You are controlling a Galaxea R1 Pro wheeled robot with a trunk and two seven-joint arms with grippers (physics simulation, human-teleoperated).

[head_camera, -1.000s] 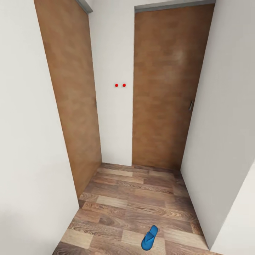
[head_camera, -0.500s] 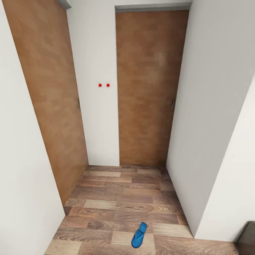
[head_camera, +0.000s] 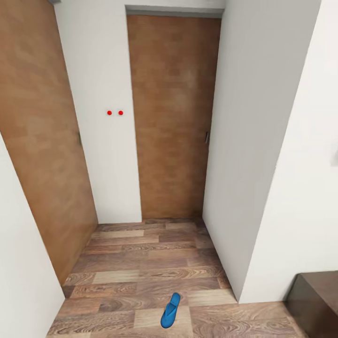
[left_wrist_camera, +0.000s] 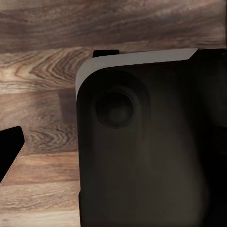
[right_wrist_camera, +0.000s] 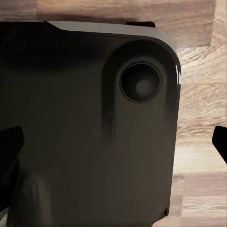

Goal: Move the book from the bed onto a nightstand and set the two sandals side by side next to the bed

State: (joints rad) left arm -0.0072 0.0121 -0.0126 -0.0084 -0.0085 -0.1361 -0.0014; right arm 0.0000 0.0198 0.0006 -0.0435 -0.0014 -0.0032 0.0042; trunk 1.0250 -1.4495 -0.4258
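Head view: blue sandal (head_camera: 171,310) on wood floor (head_camera: 141,263).

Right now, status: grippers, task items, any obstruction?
Grippers: state unreadable in either wrist view. One blue sandal flat on the wood floor ahead, untouched. Two closed wooden doors beyond; dark furniture corner at right.

head view looks down a hallway; both wrist views face the wood floor (head_camera: 155,263) close up.

One sandal (head_camera: 171,310) lies on the plank floor (head_camera: 155,263), before two doors (head_camera: 171,117); a nightstand (head_camera: 317,300) sits right.
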